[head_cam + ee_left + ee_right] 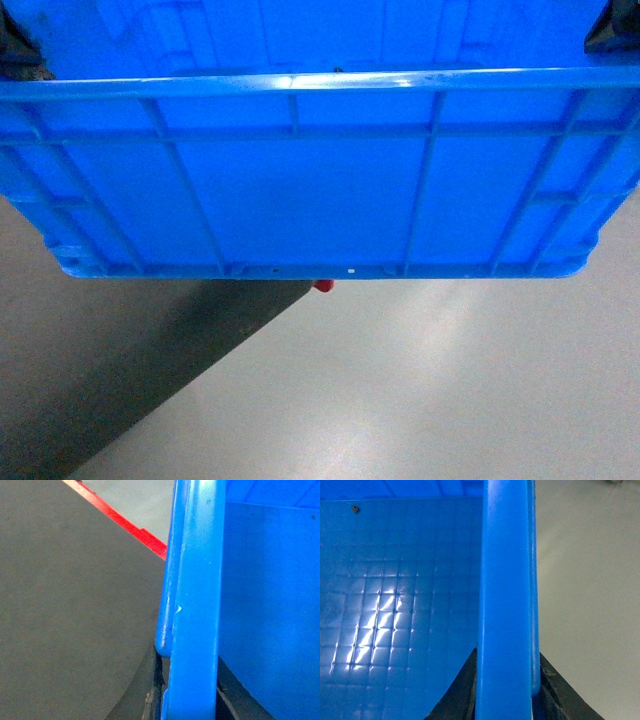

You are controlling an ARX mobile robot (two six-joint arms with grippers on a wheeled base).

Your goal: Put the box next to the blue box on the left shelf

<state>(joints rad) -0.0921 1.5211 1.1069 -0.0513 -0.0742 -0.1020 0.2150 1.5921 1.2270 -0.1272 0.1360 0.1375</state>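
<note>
I have the box [320, 190] up off the ground and close in front of the head camera, its ribbed near wall filling the top half of that view and pale floor [450, 380] showing below it. It is carried between the two arms, one at each end. My left hand [187, 700] straddles the left rim, with dark fingers [152, 700] visible either side of the thick blue edge, so I read it as clamped on the box. My right hand [505, 695] does the same on the right rim, a dark pad each side of the blue lip, gripping the box as well. Inside, the crate's gridded bottom looks bare apart from a small dark speck near one wall.

Below on the left lies a dark grey surface [65, 605] with a red edge [120, 522]; a corner of it shows under the box in the head view.

I judge this to be the carry step: the box is lifted and the placing is not yet done. The shelf and the other blue box are nowhere in any view, so I cannot tell how far off they are. Next I need to turn or drive until the rack comes into sight, keeping both grips level so the crate does not tilt, then line it up beside the other box before lowering
</note>
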